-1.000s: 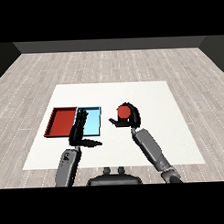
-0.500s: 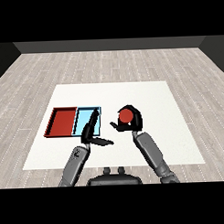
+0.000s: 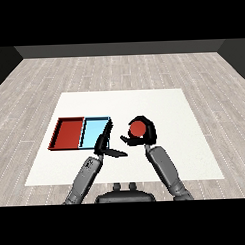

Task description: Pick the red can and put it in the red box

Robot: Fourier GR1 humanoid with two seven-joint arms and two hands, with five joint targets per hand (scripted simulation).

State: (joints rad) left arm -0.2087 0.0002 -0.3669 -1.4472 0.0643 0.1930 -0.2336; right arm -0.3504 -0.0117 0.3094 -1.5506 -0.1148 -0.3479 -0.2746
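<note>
Two grey forearms enter from the lower corners of the head view, and their upper ends are cut off by the lower edge. Nearest on the robot's left side, the left hand (image 3: 105,145) sits over the white table (image 3: 195,142) just in front of the light blue tray (image 3: 94,131); its fingers are extended upward and overlap that tray's near right corner, while the thumb projects sideways to the right, so the hand is open and carries nothing. Whether the fingers touch the tray rim cannot be determined. To the right, at a similar depth, the right hand (image 3: 145,136) is curled round the red can (image 3: 137,128), with fingers wrapping the far and right sides and the thumb reaching in below left. Only the can's round red top is visible; its body is hidden inside the hand, so whether it rests on the table or is raised cannot be determined. The can lies right of both trays and apart from them. Farther left, the red tray (image 3: 67,134) adjoins the light blue tray side by side.
</note>
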